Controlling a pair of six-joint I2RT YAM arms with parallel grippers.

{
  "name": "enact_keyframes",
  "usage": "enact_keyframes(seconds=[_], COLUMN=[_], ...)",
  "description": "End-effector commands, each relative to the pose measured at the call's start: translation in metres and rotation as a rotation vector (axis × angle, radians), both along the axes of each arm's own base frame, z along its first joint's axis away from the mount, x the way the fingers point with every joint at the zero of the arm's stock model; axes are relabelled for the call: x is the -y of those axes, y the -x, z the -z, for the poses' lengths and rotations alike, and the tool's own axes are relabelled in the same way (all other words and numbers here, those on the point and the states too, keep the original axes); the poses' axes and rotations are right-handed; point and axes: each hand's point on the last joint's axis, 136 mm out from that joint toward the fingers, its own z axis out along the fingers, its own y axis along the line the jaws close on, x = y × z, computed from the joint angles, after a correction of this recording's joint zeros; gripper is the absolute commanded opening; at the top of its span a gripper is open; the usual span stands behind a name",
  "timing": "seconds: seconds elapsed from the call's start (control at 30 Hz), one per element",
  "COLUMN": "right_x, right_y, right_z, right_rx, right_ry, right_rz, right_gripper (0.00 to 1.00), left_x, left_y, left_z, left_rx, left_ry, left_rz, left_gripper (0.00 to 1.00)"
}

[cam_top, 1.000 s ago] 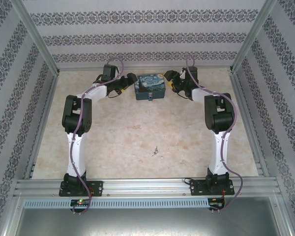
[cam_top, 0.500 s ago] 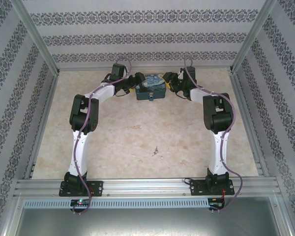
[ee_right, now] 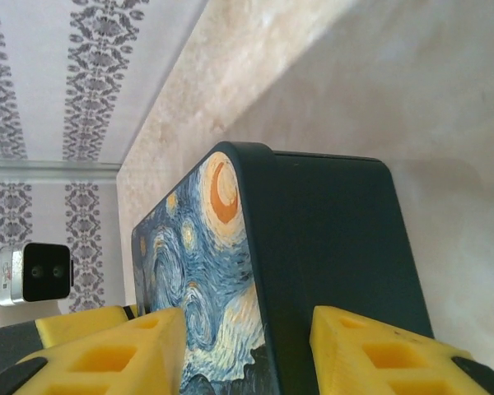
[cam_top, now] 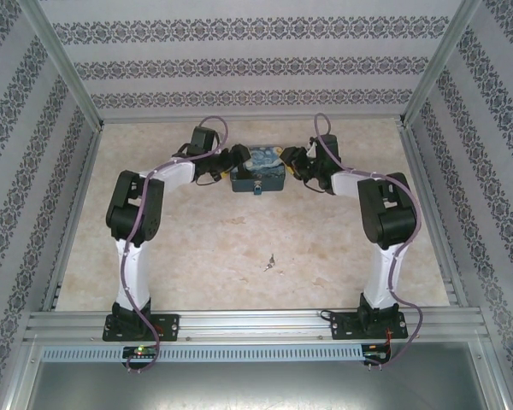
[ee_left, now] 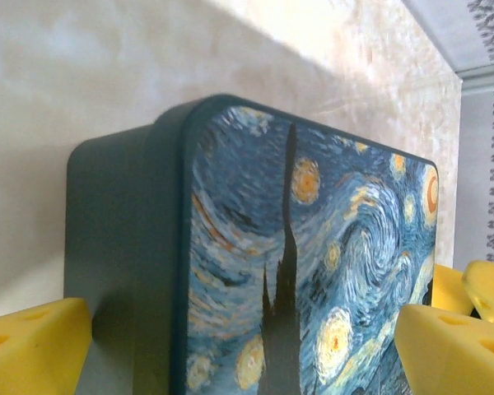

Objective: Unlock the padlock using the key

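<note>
At the far end of the beige marbled table (cam_top: 205,248), the dark blue rectangular tin printed with Starry Night (cam_top: 258,159) sits between my two arms. My left jaws (ee_left: 243,313) stand wide, with a yellow finger on each side of one end of the tin. My right jaws (ee_right: 247,317) are about half closed over the opposite end, and I cannot tell whether they grip it. The tiny blue-teal padlock (cam_top: 257,187) hangs at the tin's near face. The thin silvery key (cam_top: 269,263) lies mid-table, well apart from both jaws.
</note>
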Motion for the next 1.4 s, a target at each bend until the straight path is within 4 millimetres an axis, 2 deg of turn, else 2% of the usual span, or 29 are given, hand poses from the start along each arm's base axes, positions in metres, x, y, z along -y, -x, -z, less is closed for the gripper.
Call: enact_keyframes(seconds=[0.0, 0.13, 0.23, 0.37, 0.5, 0.63, 0.67, 0.7, 0.73, 0.77, 0.9, 1.07, 1.2, 1.37], right_x=[-0.021, -0.02, -0.022, -0.021, -0.019, -0.012, -0.008, -0.001, 0.007, 0.015, 0.045, 0.071, 0.086, 0.108], right_y=[0.041, 0.072, 0.09, 0.106, 0.111, 0.103, 0.101, 0.099, 0.096, 0.094, 0.09, 0.091, 0.097, 0.115], right_z=[0.003, 0.009, 0.012, 0.014, 0.017, 0.015, 0.014, 0.011, 0.008, 0.002, -0.018, -0.044, -0.068, -0.093], right_rx=[0.002, -0.007, -0.009, -0.011, -0.018, -0.023, -0.021, -0.016, -0.006, 0.01, 0.057, 0.143, 0.236, 0.354], right_ry=[0.015, 0.041, 0.057, 0.076, 0.091, 0.102, 0.105, 0.116, 0.131, 0.147, 0.225, 0.389, 0.57, 0.944], right_rz=[-0.079, -0.08, -0.084, -0.079, -0.071, -0.05, -0.038, -0.019, 0.001, 0.017, 0.049, 0.05, 0.039, 0.032], right_gripper=[0.45, 0.45, 0.46, 0.47, 0.51, 0.68, 0.74, 0.89, 0.98, 0.98, 0.98, 0.98, 0.98, 0.98], left_x=[0.031, 0.027, 0.023, 0.018, 0.018, 0.018, 0.017, 0.014, 0.01, 0.006, -0.014, -0.035, -0.045, -0.054], left_y=[0.033, 0.069, 0.086, 0.099, 0.099, 0.094, 0.093, 0.09, 0.087, 0.085, 0.074, 0.07, 0.074, 0.08], left_z=[-0.028, -0.02, -0.013, -0.004, 0.002, 0.006, 0.006, 0.006, 0.004, 0.003, -0.011, -0.044, -0.075, -0.112], left_rx=[0.072, 0.058, 0.045, 0.033, 0.026, 0.022, 0.023, 0.028, 0.035, 0.04, 0.075, 0.145, 0.223, 0.311], left_ry=[0.048, 0.027, 0.019, 0.009, -0.002, -0.014, -0.02, -0.029, -0.033, -0.034, -0.039, -0.076, -0.147, -0.199], left_rz=[0.094, 0.096, 0.09, 0.083, 0.087, 0.086, 0.082, 0.075, 0.062, 0.051, 0.006, -0.004, 0.011, 0.01], left_gripper=[0.94, 0.94, 0.95, 0.95, 0.95, 0.96, 0.96, 0.97, 0.98, 0.99, 1.0, 1.0, 0.99, 1.0])
